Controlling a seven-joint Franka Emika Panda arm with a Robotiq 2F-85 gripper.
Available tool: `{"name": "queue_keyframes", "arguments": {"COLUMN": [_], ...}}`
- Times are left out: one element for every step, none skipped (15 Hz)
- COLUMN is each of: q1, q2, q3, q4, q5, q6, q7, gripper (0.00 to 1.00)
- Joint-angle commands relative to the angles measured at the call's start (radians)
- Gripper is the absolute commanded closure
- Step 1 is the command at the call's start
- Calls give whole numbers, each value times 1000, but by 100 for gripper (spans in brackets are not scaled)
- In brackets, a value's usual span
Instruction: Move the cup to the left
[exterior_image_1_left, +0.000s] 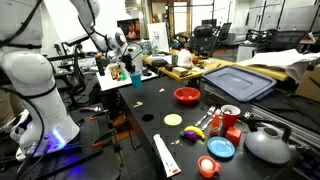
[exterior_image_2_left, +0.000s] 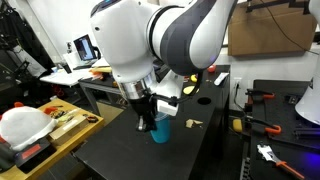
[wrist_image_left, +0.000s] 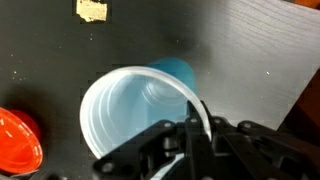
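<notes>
The cup (exterior_image_2_left: 161, 132) is a small light-blue tumbler at the far end of the black table (exterior_image_2_left: 120, 155). My gripper (exterior_image_2_left: 150, 120) reaches down onto it from above. In the wrist view the cup (wrist_image_left: 135, 100) fills the middle, open side towards the camera. Its rim runs between my two fingers (wrist_image_left: 196, 128), one finger inside the wall and one outside, shut on it. In an exterior view the cup (exterior_image_1_left: 138, 79) shows as a small cyan spot at the table's far end, under the arm. I cannot tell whether it is lifted off the table.
The red bowl (exterior_image_1_left: 187, 95) stands mid-table and shows at the wrist view's lower left corner (wrist_image_left: 15, 140). A flat blue lid (exterior_image_1_left: 221, 147), a grey kettle (exterior_image_1_left: 268, 145), a white tube (exterior_image_1_left: 166, 155) and small items lie further along. A tan scrap (wrist_image_left: 92, 9) lies near the cup.
</notes>
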Motion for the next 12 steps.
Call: {"name": "queue_keyframes", "arguments": {"q1": [46,53,59,67,75,82,93,102,112,122,132,141], "q2": [31,37,40,42,44,45,46,46,46,46,47,49], "q3": [-18,-13,-8,-4,0,4,6,8,12,15,20,22], "q4": [49,56,59,60,59,58,54,51,48,46,44,44], "q5": [-10,-3,4,4,3,5,-1,-4,-7,-9,-9,-12], "q6": [-48,-55,-56,-52,-50,-49,-46,-44,-43,-41,-38,-35], "q7": [77,82,75,69,60,51,50,48,43,37,25,18], "gripper": [99,99,99,99,99,99,99,99,99,99,99,99]}}
